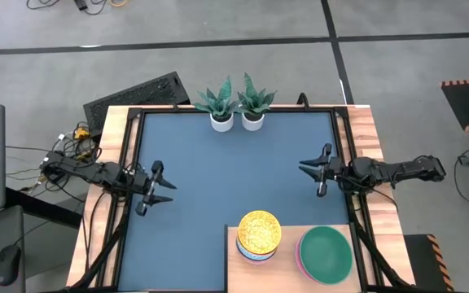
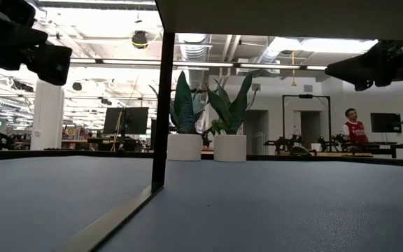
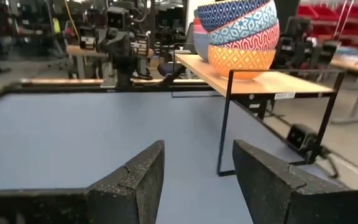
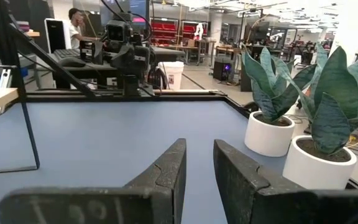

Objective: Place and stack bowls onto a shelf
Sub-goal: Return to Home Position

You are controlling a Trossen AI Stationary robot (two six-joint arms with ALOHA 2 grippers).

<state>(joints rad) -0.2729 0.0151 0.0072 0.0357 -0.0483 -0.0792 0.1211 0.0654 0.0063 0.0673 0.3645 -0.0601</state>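
The shelf [image 1: 233,264] is a pale wooden board on thin black legs at the table's near right. A stack of small patterned bowls [image 1: 258,236], yellow one on top, rests on it. Beside that sits a stack of larger bowls [image 1: 325,254], a green one nested in a pink one. In the left wrist view the patterned stack [image 3: 238,37] sits on the shelf's board [image 3: 278,81]. My left gripper [image 1: 163,185] hovers open at the table's left, well clear of the shelf. My right gripper [image 1: 306,169] hovers open at the table's right, its fingers [image 4: 166,171] a narrow gap apart with nothing between them.
Two white pots with spiky green plants [image 1: 222,120] [image 1: 252,120] stand at the far edge's middle. Wooden strips and black rails run along the table's sides. The blue tabletop [image 1: 218,179] lies bare between the arms. A person [image 2: 355,126] shows in the room beyond.
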